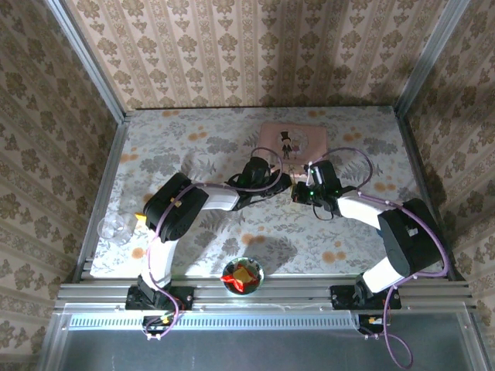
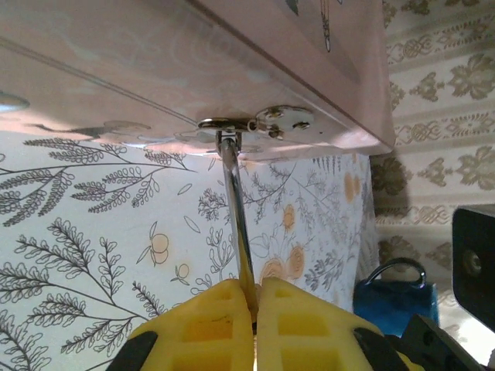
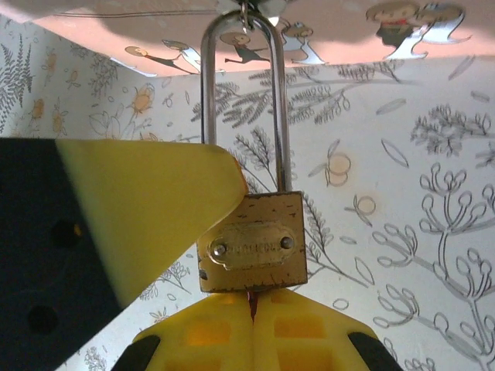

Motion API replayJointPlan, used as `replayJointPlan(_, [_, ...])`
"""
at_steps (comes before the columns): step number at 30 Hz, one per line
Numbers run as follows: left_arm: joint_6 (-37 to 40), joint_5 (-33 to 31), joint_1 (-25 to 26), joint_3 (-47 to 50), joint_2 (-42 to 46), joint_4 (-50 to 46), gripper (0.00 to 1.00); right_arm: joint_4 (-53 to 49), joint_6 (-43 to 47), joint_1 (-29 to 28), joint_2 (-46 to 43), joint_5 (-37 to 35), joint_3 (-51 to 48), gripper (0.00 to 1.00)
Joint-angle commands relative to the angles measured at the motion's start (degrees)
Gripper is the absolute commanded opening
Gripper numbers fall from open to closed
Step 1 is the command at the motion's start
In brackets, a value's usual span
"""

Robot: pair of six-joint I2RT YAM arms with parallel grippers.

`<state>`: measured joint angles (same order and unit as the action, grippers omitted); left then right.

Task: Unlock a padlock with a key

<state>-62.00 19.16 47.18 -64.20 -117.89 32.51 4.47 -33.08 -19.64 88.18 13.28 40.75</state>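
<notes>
The padlock [image 3: 251, 247] hung from the hasp [image 2: 282, 122] of the pink box [image 2: 155, 62], with the left gripper [image 2: 254, 317] clamped on its shackle [image 2: 236, 209]. The right gripper [image 3: 253, 325], pinched shut on the key [image 3: 251, 298] beneath, might slip while twisting, or bend it.

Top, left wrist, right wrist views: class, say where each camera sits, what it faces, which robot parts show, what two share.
Top: overhead, near side, facing down at the table; left arm, right arm.
Left wrist: behind left tool, facing the hasp; own fingers.
Right wrist: behind right tool, facing the padlock; own fingers.
Wrists share the shackle.
</notes>
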Motion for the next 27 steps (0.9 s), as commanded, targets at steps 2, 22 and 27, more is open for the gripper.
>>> replayJointPlan(2, [7.87, 1.22, 3.85, 3.56, 1.08, 2.34, 0.0, 7.16, -6.71, 1.18, -3.01, 0.5, -1.81, 0.0])
replayJointPlan(22, [14.33, -7.47, 6.94, 6.46, 2.11, 5.84, 0.47, 2.79, -6.91, 1.44, -7.72, -6.44, -4.94, 0.0])
replayJointPlan(27, [16.38, -11.51, 6.64, 9.74, 6.61, 5.39, 0.72, 3.35, -6.56, 1.53, -5.91, -6.86, -4.07, 0.0])
